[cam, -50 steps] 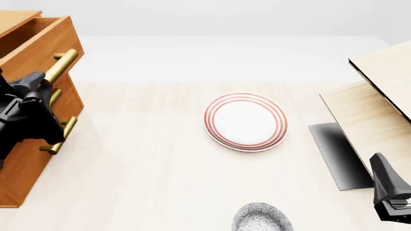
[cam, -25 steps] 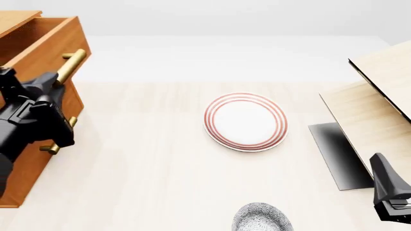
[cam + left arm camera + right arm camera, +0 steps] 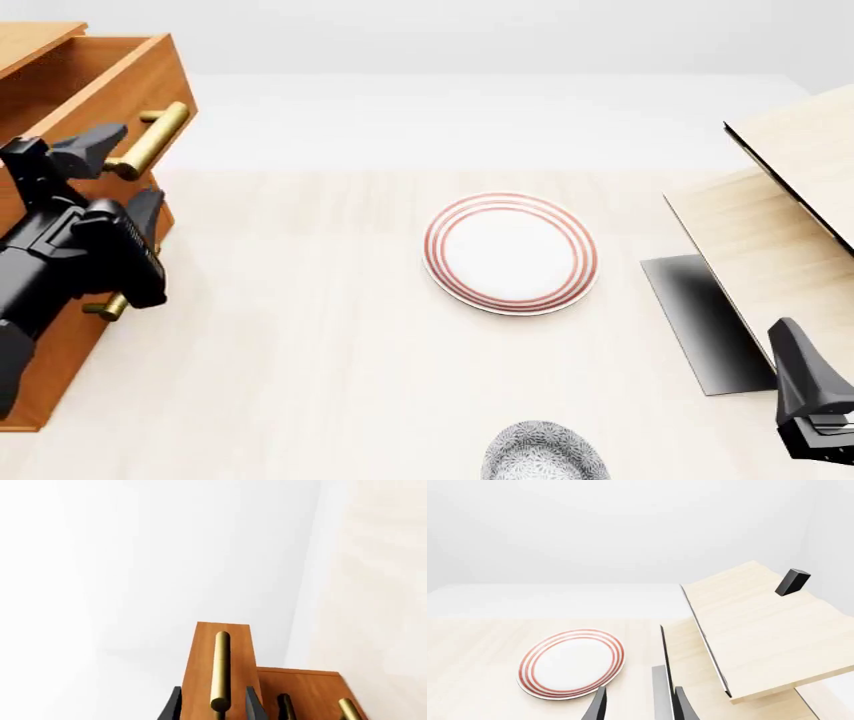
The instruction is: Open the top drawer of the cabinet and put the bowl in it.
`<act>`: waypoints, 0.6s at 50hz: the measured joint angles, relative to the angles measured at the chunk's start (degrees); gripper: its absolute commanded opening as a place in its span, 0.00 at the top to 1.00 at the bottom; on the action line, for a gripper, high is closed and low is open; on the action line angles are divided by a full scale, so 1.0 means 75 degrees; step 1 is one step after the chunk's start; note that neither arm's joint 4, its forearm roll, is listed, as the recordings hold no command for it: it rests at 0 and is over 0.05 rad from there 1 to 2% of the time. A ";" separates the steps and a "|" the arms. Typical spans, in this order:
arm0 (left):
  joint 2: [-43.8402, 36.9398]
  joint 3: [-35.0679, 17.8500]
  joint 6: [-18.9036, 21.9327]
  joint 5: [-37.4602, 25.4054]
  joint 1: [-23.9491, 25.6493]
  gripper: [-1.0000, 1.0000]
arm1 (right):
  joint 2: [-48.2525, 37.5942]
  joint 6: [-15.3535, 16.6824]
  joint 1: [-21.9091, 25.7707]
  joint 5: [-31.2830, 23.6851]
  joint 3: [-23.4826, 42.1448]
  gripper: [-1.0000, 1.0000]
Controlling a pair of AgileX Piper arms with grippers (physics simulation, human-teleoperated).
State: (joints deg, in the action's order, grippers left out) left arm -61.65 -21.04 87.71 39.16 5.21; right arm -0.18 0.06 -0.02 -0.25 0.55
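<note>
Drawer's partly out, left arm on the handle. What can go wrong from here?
1. The left gripper has its fingers astride the brass handle near one end; an off-centre pull may slip off.
2. The bowl sits at the near table edge, far from the top drawer, so the carry is long.
3. The plate lies to the right of the straight path between them.
</note>
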 measured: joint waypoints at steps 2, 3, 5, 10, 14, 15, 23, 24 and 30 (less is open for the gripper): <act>0.0111 -0.0013 -0.0015 -0.0059 0.0102 0.00 | 0.0000 0.0000 0.0000 0.0000 0.0000 0.00; 0.0184 -0.0034 -0.0041 -0.0126 0.0158 0.00 | 0.0000 0.0000 0.0000 0.0000 0.0000 0.00; 0.0342 -0.0073 -0.0079 -0.0261 0.0268 0.00 | 0.0000 0.0000 0.0000 0.0000 0.0000 0.00; 0.0732 -0.0139 -0.0136 -0.0611 0.0511 0.00 | 0.0000 0.0000 0.0000 0.0000 0.0000 0.00; 0.1036 -0.0123 -0.0134 -0.0832 0.0667 0.00 | 0.0000 0.0000 0.0000 0.0000 0.0000 0.00; 0.1109 -0.0110 -0.0134 -0.0882 0.0704 0.00 | 0.0000 0.0000 0.0000 0.0000 0.0000 0.00; 0.1704 -0.0063 -0.0252 -0.1401 0.0916 0.00 | 0.0000 0.0000 0.0000 0.0000 0.0000 0.00; 0.1794 -0.0086 -0.0308 -0.1507 0.0928 0.00 | 0.0000 0.0000 0.0000 0.0000 0.0000 0.00; 0.2301 -0.0299 -0.0776 -0.2231 0.0943 0.00 | 0.0000 0.0000 0.0000 0.0000 0.0000 0.00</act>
State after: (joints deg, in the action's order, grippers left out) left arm -44.39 -23.28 81.89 22.43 12.28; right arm -0.18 0.06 -0.02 -0.25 0.55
